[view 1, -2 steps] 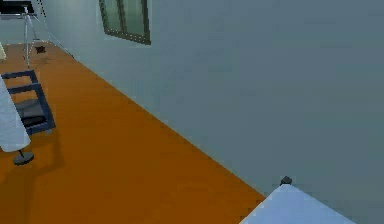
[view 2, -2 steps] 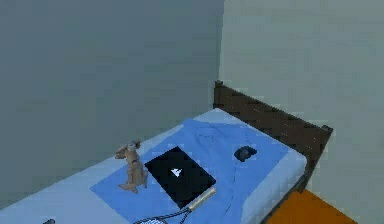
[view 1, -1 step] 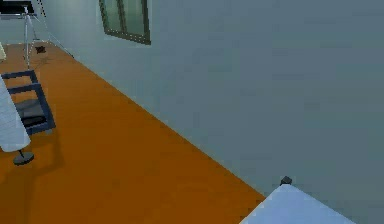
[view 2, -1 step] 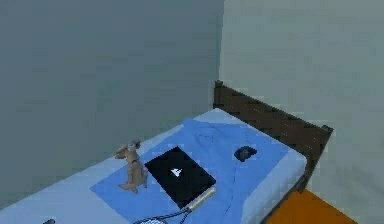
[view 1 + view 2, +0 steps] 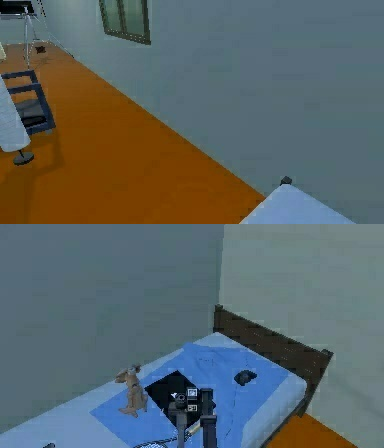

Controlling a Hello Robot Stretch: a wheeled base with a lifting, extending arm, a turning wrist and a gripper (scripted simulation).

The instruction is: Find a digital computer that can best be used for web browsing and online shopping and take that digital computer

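Observation:
A flat black slab, likely a laptop (image 5: 170, 386), lies on the blue blanket of a bed (image 5: 268, 396). The arm rises from the arm side view's bottom edge, and its gripper (image 5: 177, 407) sits at the slab's near edge. With the slab lying right behind the gripper, I cannot tell whether it holds anything.
On the bed stand a small tan animal figure (image 5: 130, 391) and a dark small object (image 5: 244, 377); a dark wooden headboard (image 5: 275, 342) closes its right end. The forward view has orange floor (image 5: 120, 160), a grey wall with a window (image 5: 125, 18), a blue chair (image 5: 28, 100) and the bed corner (image 5: 295, 205).

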